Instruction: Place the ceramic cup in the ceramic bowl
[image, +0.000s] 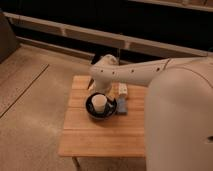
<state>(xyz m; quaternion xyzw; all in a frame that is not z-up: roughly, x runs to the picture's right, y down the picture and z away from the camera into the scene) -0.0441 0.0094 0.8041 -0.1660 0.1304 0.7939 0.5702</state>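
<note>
You're seeing dim, warm light: the wooden table (105, 134) glows amber, the background goes near black. The gripper (99, 92) hangs shaded just above the pale ceramic cup (100, 103) inside the dark, faintly glossy ceramic bowl (92, 111).
</note>
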